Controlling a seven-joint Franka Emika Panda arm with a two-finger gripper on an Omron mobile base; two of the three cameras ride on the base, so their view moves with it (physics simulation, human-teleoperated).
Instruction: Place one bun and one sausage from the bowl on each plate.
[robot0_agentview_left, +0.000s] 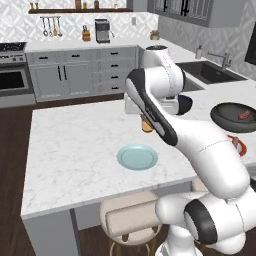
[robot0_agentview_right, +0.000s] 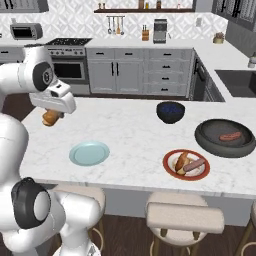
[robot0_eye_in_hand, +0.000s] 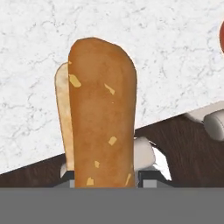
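- The gripper, jaws closed on a bun, hangs above the marble counter, short of the light blue plate.
- The red-rimmed plate already has a bun and sausage; one sausage lies in the grey bowl.
- Best practice: centre over the blue plate, lower close, then release, leaving room for the sausage.
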